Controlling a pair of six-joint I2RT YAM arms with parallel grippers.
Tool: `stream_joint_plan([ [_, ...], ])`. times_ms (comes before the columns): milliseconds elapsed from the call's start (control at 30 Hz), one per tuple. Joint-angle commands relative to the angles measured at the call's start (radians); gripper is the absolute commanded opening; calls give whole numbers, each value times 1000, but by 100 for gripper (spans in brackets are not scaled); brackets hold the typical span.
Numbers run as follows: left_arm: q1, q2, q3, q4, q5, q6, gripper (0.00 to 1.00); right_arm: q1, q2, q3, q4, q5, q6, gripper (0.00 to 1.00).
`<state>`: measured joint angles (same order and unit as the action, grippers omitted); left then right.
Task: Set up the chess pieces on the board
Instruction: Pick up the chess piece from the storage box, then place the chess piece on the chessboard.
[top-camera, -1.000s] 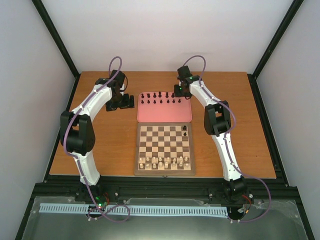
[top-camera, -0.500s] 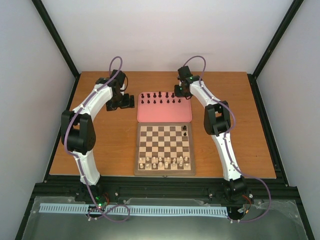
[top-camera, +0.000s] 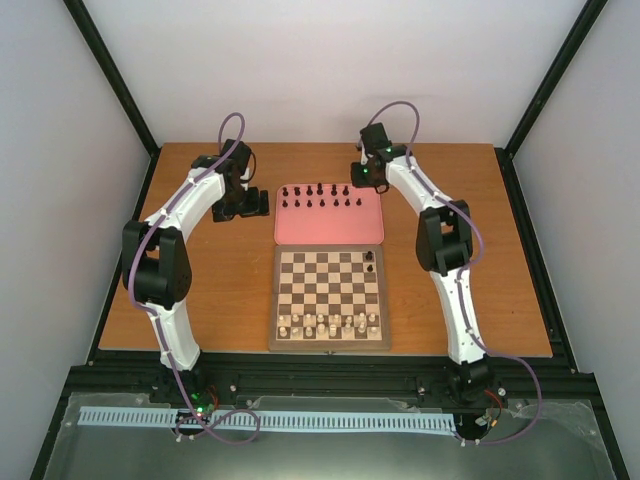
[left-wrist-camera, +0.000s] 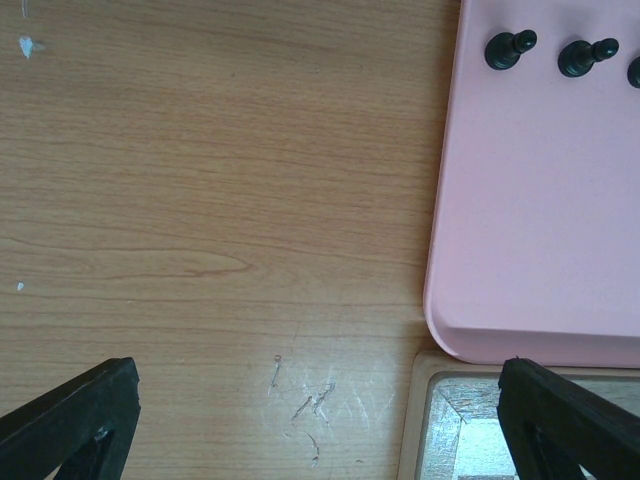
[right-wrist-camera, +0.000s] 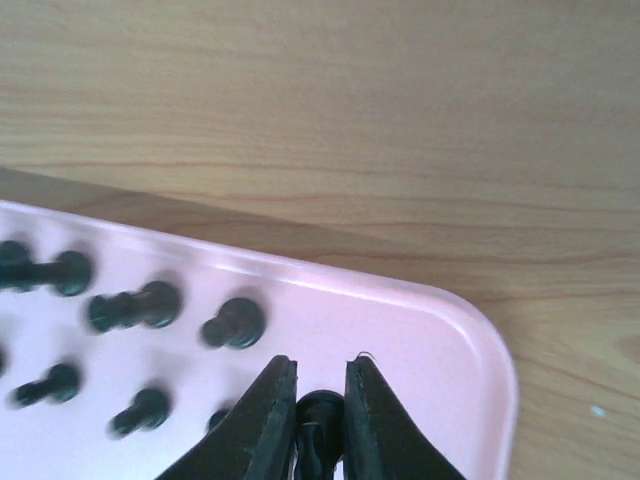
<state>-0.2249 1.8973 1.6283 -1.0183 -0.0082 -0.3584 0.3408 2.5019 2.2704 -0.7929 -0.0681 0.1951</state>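
Note:
The chessboard (top-camera: 274, 300) lies at the near middle of the table, with cream pieces along its near rows and two black pieces (top-camera: 371, 262) near its far right corner. Several black chess pieces (top-camera: 320, 197) stand along the far part of the pink tray (top-camera: 330, 230). My right gripper (top-camera: 359, 178) is over the tray's far right corner. In the right wrist view it (right-wrist-camera: 320, 398) is shut on a black piece (right-wrist-camera: 320, 412) above the tray (right-wrist-camera: 410, 320). My left gripper (top-camera: 256, 205) hovers left of the tray, open and empty (left-wrist-camera: 318, 420), over bare wood.
In the left wrist view two black pawns (left-wrist-camera: 508, 48) stand on the pink tray (left-wrist-camera: 540, 200), and the board's far left corner (left-wrist-camera: 438, 420) shows below it. Other black pieces (right-wrist-camera: 232, 323) stand to the left of my right fingers. Black frame posts border the table.
My right arm has shifted slightly up and towards the far right with the gripper over the tray's far right corner. My left arm has barely moved.

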Motion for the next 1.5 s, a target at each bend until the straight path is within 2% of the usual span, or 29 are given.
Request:
stream_joint_plan([
  [0,-1,9,44,-8,9,9,100,0,-204,-71,47,-5,-27,15],
  [200,-1,5,43,-3,18,6,100,32,-401,-325,34,5,-48,15],
  [400,-1,-7,45,-5,16,6,100,127,-653,-694,66,-22,-52,15],
  [567,-1,-16,34,0,21,3,100,207,-743,-902,99,-59,-18,15],
  [1000,-1,-35,17,8,23,2,100,234,-688,-998,157,-73,13,15],
  [1467,-1,-48,-2,13,17,5,100,234,-653,-1015,181,9,30,16],
])
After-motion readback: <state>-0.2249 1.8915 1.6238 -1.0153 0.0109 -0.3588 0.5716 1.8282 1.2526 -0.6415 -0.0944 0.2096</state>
